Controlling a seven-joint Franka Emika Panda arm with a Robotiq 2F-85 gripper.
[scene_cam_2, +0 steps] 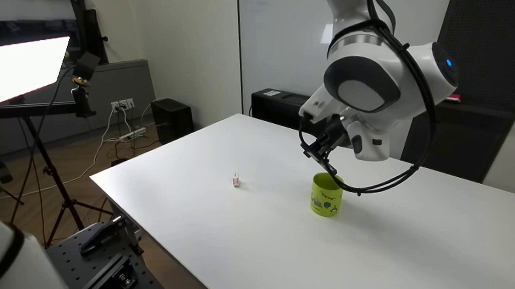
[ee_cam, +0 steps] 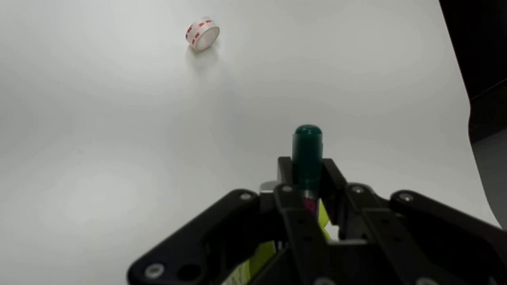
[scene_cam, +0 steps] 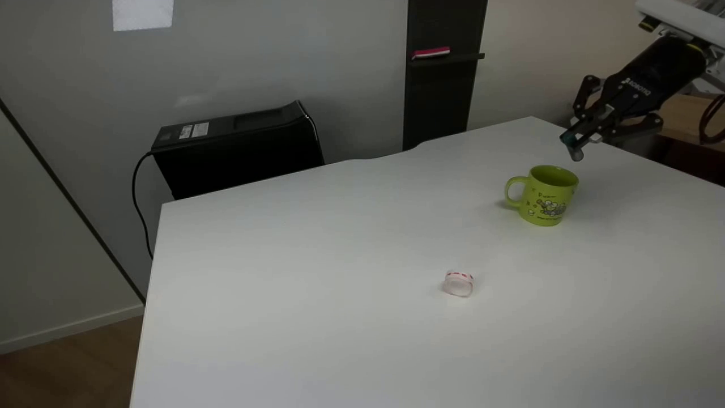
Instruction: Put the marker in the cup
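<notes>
The marker (ee_cam: 307, 158) has a dark teal cap and a pink part below it. It is held between the fingertips of my gripper (ee_cam: 306, 174) in the wrist view, cap end sticking out. In an exterior view my gripper (scene_cam: 587, 131) is shut on the marker (scene_cam: 568, 139), above and slightly behind the cup's rim. The lime-green cup (scene_cam: 546, 198) stands upright on the table with its handle to the side. It also shows below the gripper in an exterior view (scene_cam_2: 326, 197). In the wrist view the cup (ee_cam: 261, 259) is mostly hidden behind the fingers.
A small clear tape roll with red print (scene_cam: 459, 283) lies on the white table (scene_cam: 311, 283), apart from the cup. A black box (scene_cam: 238, 147) stands behind the table edge. Black cables (scene_cam_2: 380, 187) hang from the arm near the cup in an exterior view.
</notes>
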